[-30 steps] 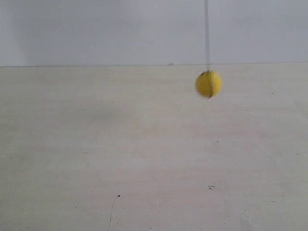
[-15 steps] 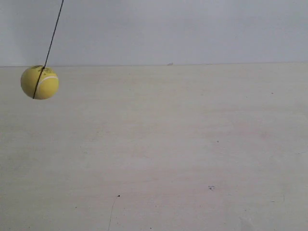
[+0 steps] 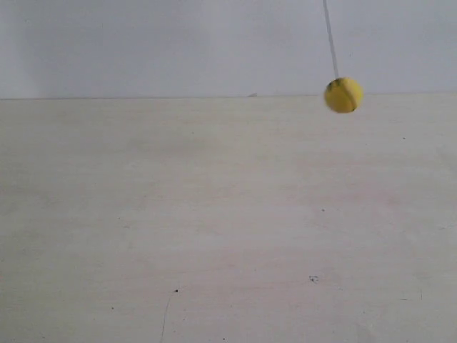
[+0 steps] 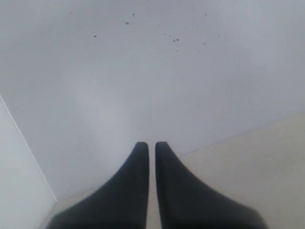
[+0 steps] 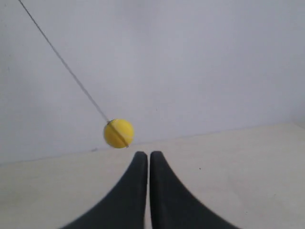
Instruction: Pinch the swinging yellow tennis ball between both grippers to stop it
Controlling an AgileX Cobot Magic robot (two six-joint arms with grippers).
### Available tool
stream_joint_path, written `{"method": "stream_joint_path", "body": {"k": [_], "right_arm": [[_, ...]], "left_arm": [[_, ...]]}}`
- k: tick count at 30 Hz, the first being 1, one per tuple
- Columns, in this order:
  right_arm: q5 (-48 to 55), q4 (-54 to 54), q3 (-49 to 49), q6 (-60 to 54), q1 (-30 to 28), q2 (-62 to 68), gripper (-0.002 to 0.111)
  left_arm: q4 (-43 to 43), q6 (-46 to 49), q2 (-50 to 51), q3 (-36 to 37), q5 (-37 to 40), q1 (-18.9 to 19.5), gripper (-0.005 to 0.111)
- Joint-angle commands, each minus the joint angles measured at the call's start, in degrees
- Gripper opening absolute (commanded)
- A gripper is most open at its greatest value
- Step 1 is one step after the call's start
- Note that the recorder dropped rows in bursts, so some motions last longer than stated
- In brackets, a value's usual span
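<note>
While the pale table [image 3: 214, 229] fills most of the exterior view under a grey wall [image 3: 178, 43], the left gripper [image 4: 151, 145] and the right gripper [image 5: 148, 154] have their jaws almost together, holding nothing. The yellow tennis ball [image 3: 343, 95] hangs at the upper right on a thin string [image 3: 329, 36].

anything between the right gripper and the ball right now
Nothing; the right wrist view shows a bare gap between the right gripper and the tennis ball.
</note>
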Motion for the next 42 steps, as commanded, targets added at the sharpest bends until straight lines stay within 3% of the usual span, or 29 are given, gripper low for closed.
{"method": "stream_joint_path", "body": {"k": [1,4,7,15,21,27,35,42], "right_arm": [[-5.1,1.4,0.0,3.5,0.0,-0.2,0.000],[-10.2,1.4,0.0,3.6,0.0,-0.2,0.000],[-16.2,0.6,0.0,3.6,0.0,-0.2,0.000],[-29.0,-8.1,-6.7,10.5,0.0,2.1,0.000],[-29.3,-12.2,-15.2,9.6,0.0,15.9,0.000],[-28.7,-15.0,-20.6,6.3,0.0,33.4,0.000],[-30.8,-32.8,-20.8,5.3,0.0,57.4,0.000],[-36.5,-38.0,-24.4,3.7,0.0,74.4,0.000]], "left_arm": [[-0.8,-23.0,-0.1,0.2,-11.5,-0.2,0.005],[4.2,-26.7,-0.1,0.2,-20.5,-0.2,0.005],[9.2,-32.1,0.0,-1.2,-21.6,-0.2,0.005],[11.2,-36.3,19.9,-16.6,-24.8,-0.2,0.005],[36.6,-57.1,36.6,-29.3,-25.3,-0.2,0.005],[62.6,-77.2,51.7,-37.8,-31.9,0.0,0.005],[70.2,-76.7,64.3,-38.7,-35.0,0.0,0.005],[72.0,-68.9,73.7,-38.7,-35.0,0.0,0.005]]}}
